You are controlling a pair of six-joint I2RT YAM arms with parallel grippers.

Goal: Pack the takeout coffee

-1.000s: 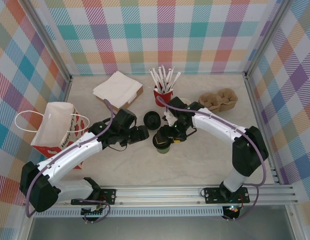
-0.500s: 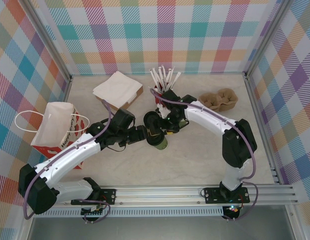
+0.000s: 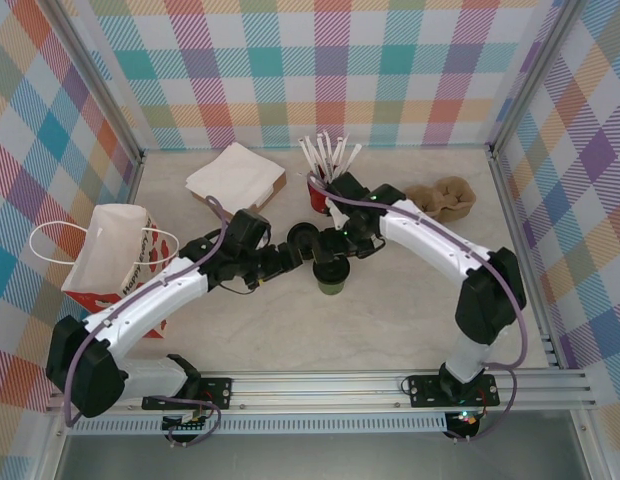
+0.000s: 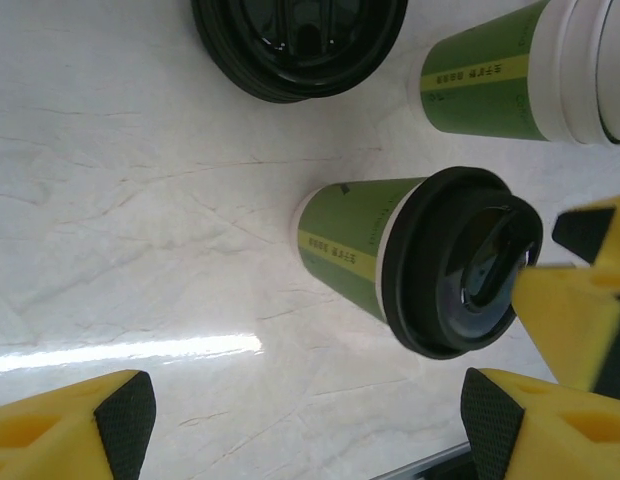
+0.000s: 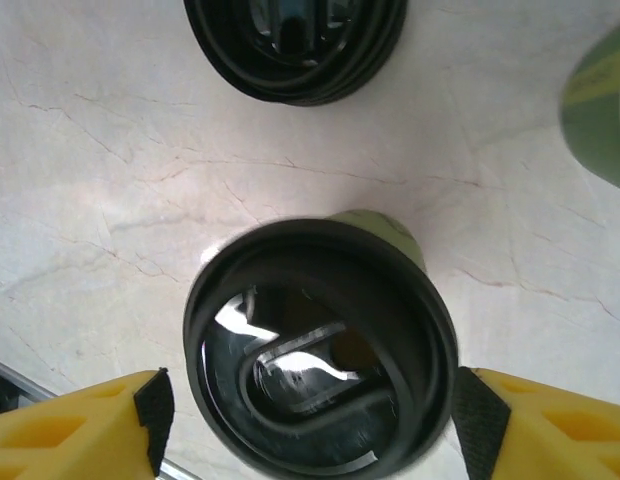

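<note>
**A:** Where's the takeout coffee [image 3: 330,278]?

**B:** It's upright in the middle of the desk [image 3: 390,320], with its black lid [image 5: 320,345] on. Your right gripper [image 5: 317,425] hangs straight over it, jaws spread to either side of the lid's rim. I can't tell whether the pads touch it.

**A:** And the left?

**B:** Your left gripper [image 4: 308,425] is spread wide with nothing in it, held well above the table to the left of the cup and facing it.

**A:** What worries you?

**B:** Crowding. Both grippers sit close around that one cup, so if you bring them in together they could collide or tip it. If you lift by the lid alone, it may pop off and the cup could drop. A loose lid [image 4: 295,40] and another green cup [image 4: 500,70] stand just behind, and a wide swing could knock them. The carrier [image 3: 440,200] is well apart to the right, so a weak hold has plenty of time to slip.
</note>
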